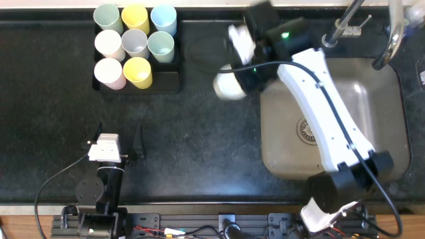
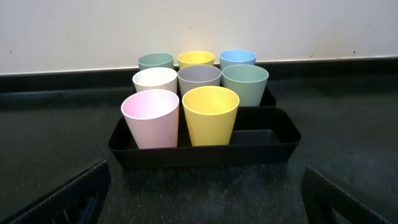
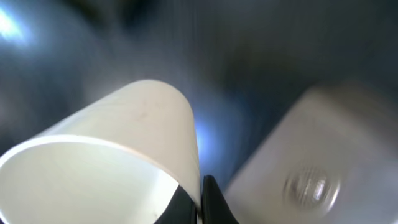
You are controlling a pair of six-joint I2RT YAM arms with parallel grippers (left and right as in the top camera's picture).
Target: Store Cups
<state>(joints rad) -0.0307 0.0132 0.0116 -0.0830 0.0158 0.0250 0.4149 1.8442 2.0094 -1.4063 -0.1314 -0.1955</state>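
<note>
A dark speckled countertop (image 1: 199,133) runs across the whole scene. A steel sink (image 1: 372,99) is sunk into its right part, with a round drain (image 1: 307,129) in its floor and a faucet (image 1: 342,23) at the back.

The white right arm (image 1: 325,106) reaches from its base, up over the sink and toward the counter on the sink's left.

A black tray (image 1: 169,79) sits at the back left of the counter, well apart from the sink. Eight cups stand upright in it, mouths up, in rows of three:
- Back row: a pale green cup (image 1: 107,16), a yellow cup (image 1: 135,16) and a blue cup (image 1: 163,18).
- Middle row: a white cup (image 1: 109,43), a grey cup (image 1: 135,43) and a green cup (image 1: 161,46).
- Front row: a pink cup (image 1: 109,72) and a second yellow cup (image 1: 137,72), with bare tray floor beside them in the corner nearest the sink.

The right gripper (image 3: 200,202) is clenched on the rim of another white cup, the held cup (image 1: 229,85). It carries this cup tilted on its side above the counter, between the tray and the sink and just beside the sink's left edge.

The left gripper (image 1: 119,138) hangs low near the front of the counter, facing the tray. Its fingers are spread wide and hold nothing.
</note>
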